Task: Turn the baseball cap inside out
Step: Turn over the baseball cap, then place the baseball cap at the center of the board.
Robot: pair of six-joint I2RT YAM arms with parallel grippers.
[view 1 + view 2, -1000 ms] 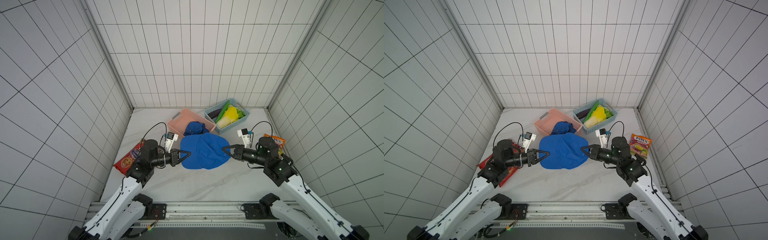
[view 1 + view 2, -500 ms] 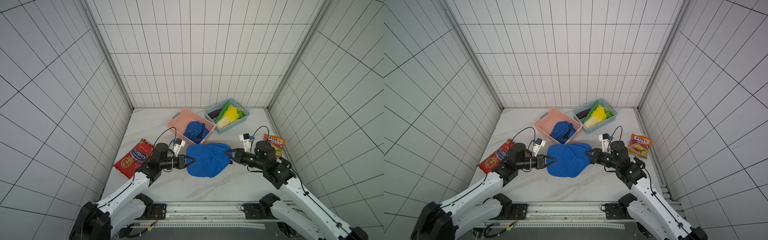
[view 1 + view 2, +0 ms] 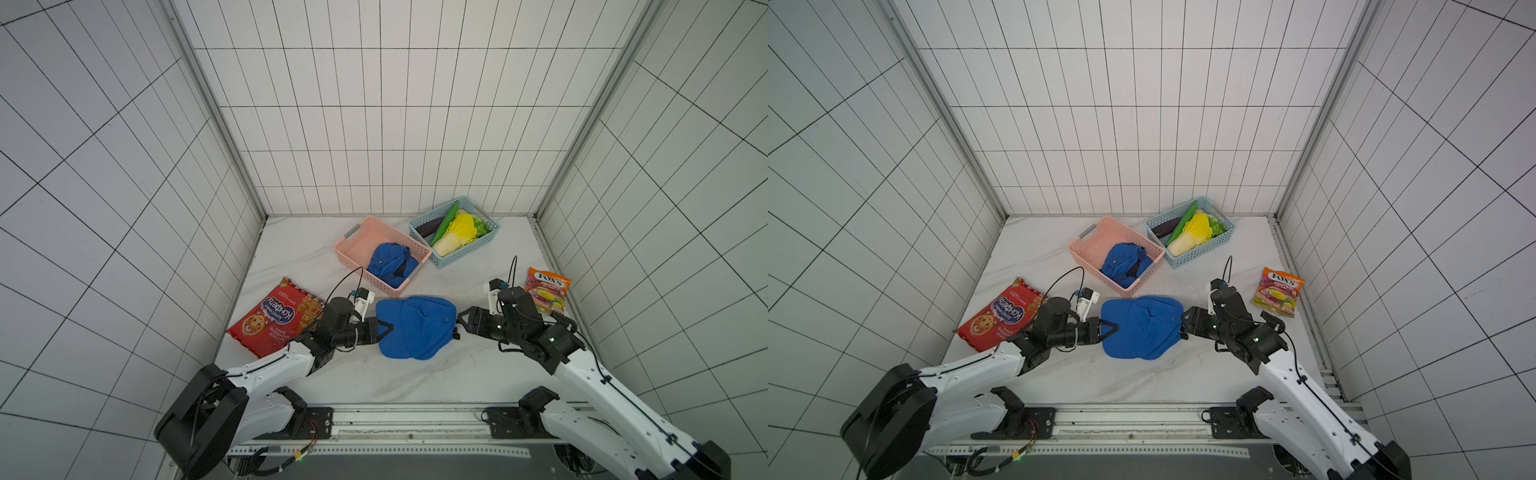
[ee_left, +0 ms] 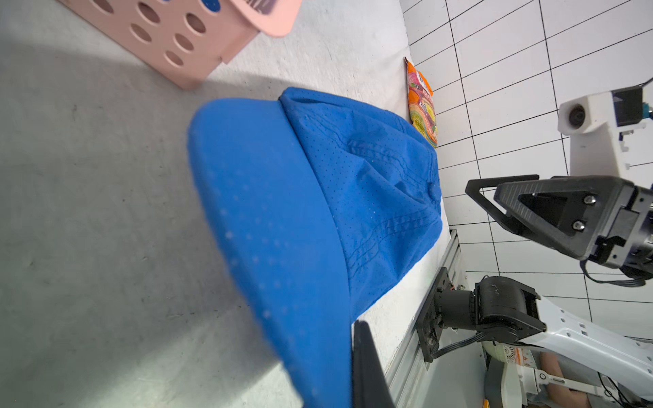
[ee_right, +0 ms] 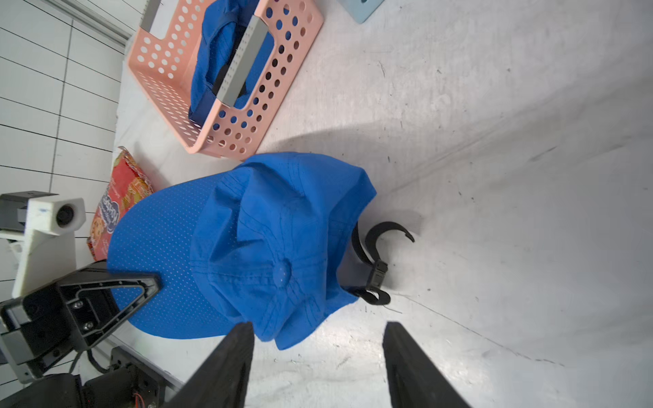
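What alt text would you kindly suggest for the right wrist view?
A blue baseball cap lies crown-up on the table, its brim pinched by the left gripper. The right gripper has its fingers open beside the cap.

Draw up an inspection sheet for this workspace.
Surface: white table, scuffed, no spills seen.
Job's things: blue cap lying crown up, not yet turned; black strap loose behind.
Clutter: pink basket holding a second cap; blue basket of vegetables; cookie packet; candy bag.
Grippers: left gripper shut on the cap's brim; right gripper open at the crown's edge, holding nothing.
Cables: wrist cables loop clear of the cap.
Surroundings: tiled walls on three sides.
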